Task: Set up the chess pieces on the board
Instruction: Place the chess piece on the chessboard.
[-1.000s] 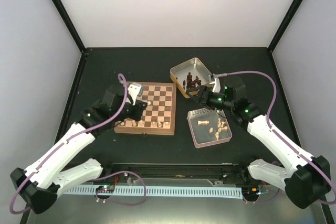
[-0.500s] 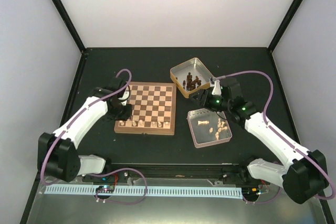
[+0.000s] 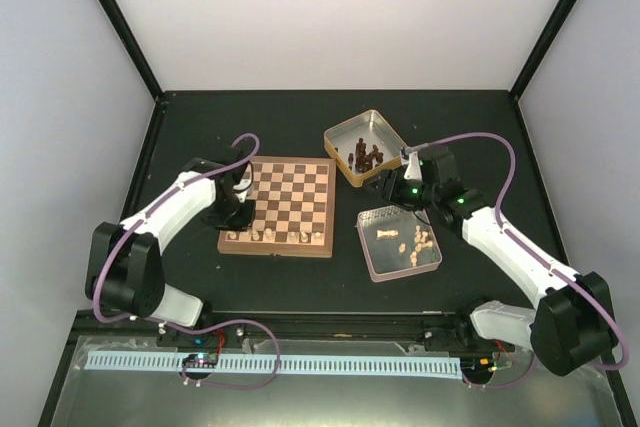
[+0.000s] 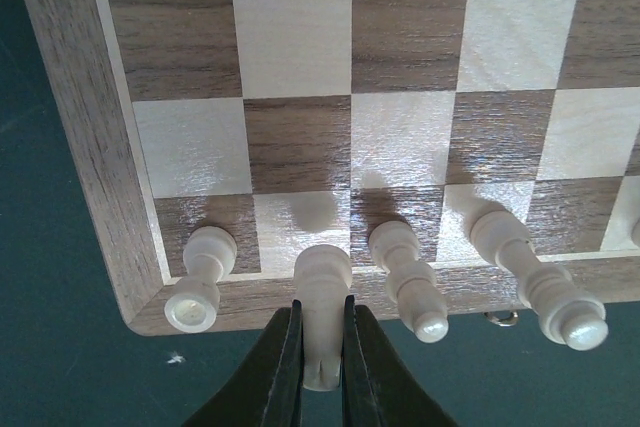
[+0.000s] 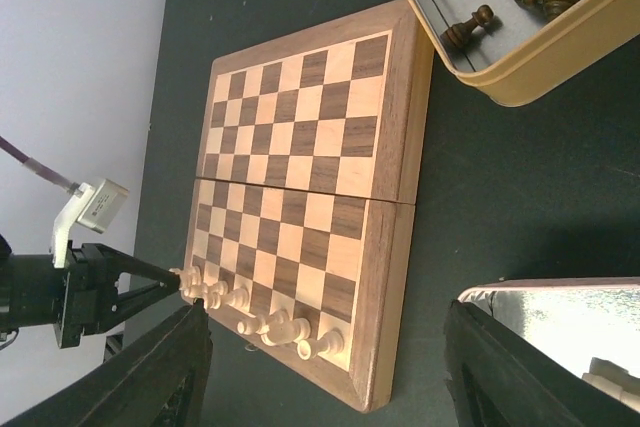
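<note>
left end effector (image 4: pixel 320 319) pinching cream piece (image 4: pixel 322 272), on board (image 4: pixel 72 97)

Jaws pinch cream piece (image 4: pixel 322 282) on board (image 4: pixel 72 97) edge row.

Board (image 3: pixel 290 205): one
Chess pieces (image 4: pixel 400 257) on board's near row: at least five
Chess pieces between left fingers (image 4: pixel 283 367): one of that row
Tins: two, gold tin (image 3: pixel 365 131) and silver tin (image 3: pixel 400 263)
Chess pieces in silver tin: a handful, too small to count
Dark pieces (image 3: pixel 366 156) in gold tin: a cluster, count unclear
Arms: two, left arm (image 3: pixel 165 212) and right arm (image 3: pixel 510 247)
</note>
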